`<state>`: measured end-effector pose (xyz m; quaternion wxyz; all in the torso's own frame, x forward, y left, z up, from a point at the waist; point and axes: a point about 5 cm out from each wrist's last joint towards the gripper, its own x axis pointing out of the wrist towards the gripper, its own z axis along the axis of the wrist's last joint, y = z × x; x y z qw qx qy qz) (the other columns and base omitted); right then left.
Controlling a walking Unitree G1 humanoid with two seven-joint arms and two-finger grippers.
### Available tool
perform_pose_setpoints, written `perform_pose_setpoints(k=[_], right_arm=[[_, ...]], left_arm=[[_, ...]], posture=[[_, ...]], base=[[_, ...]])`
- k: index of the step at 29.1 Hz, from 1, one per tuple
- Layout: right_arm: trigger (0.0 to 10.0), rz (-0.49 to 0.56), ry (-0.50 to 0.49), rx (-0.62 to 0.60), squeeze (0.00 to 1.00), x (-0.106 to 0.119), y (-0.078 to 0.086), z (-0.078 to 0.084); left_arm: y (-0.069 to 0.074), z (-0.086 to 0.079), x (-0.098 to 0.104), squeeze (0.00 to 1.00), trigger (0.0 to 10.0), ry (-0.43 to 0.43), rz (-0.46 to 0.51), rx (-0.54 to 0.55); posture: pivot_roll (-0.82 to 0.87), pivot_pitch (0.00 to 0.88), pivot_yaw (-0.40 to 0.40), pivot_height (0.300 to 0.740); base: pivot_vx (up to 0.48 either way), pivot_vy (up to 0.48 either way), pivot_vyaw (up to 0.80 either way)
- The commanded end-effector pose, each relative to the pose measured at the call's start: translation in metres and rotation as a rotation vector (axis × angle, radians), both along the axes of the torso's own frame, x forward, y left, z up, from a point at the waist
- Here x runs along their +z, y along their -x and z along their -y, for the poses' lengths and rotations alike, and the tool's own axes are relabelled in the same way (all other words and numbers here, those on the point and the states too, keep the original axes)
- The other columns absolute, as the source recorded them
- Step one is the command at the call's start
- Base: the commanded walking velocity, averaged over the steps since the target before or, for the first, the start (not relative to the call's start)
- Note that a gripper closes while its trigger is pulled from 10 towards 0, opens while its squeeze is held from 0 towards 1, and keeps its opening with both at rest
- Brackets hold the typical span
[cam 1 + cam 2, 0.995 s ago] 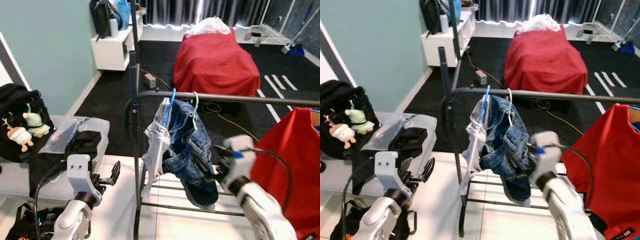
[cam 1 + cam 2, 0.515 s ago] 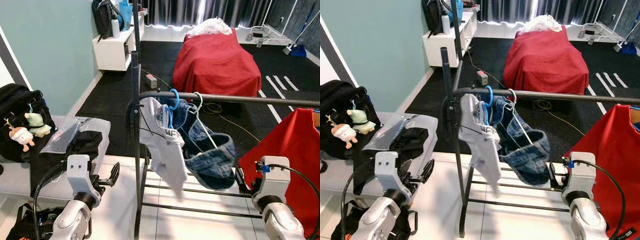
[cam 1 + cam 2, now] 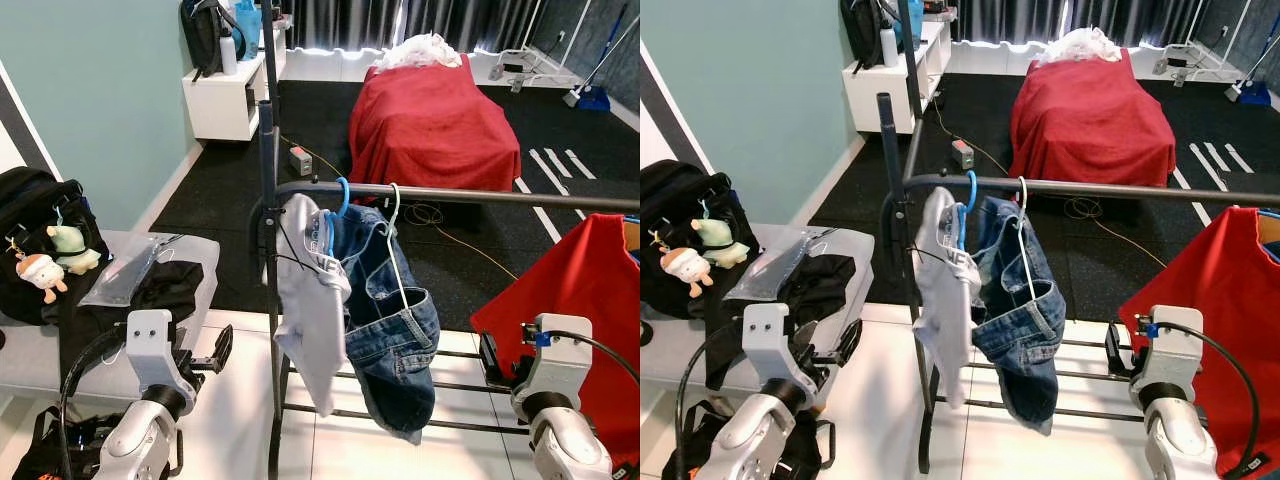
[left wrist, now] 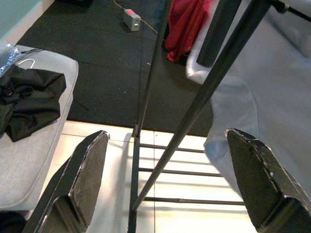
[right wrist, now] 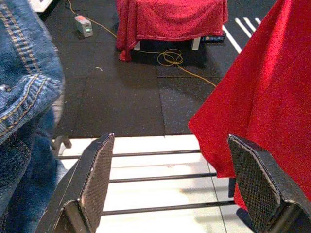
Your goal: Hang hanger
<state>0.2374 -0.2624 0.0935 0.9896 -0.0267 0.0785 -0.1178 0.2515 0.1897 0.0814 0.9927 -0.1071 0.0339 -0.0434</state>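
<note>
White hanger [image 3: 396, 245] with jeans [image 3: 390, 330] hooked on rail [image 3: 470, 197]

Head pair looks forward-down at clothes rack [image 3: 440, 197] (near-identical views). Wrist cameras sit low, close, facing rack's floor bars [image 5: 160, 177] from either side.

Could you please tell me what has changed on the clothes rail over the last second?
The right gripper let go of the jeans and drew back low beside the red garment, fingers open. The jeans swung out and settled, hanging from the white hanger on the rail. The grey shirt swayed, too. The left gripper stayed low and open.
</note>
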Motion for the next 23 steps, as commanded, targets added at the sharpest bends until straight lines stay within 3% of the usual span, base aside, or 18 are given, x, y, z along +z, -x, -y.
perform_pose_setpoints(k=[1, 23], right_arm=[[10.0, -0.010, -0.016, -0.015, 0.00, -0.0057, 0.0020, 0.0004], [10.0, -0.003, -0.025, -0.023, 0.00, -0.0069, 0.0032, 0.0011]], left_arm=[[0.0020, -0.0035, -0.0047, 0.00, 10.0, -0.007, -0.030, -0.004], [0.0040, -0.0027, -0.0055, 0.00, 10.0, -0.007, -0.039, -0.019]], posture=[[-0.05, 0.052, -0.010, 0.740], [-0.05, 0.058, -0.004, 0.740]], base=[[0.000, 0.000, 0.00], [-0.289, 0.000, 0.00]])
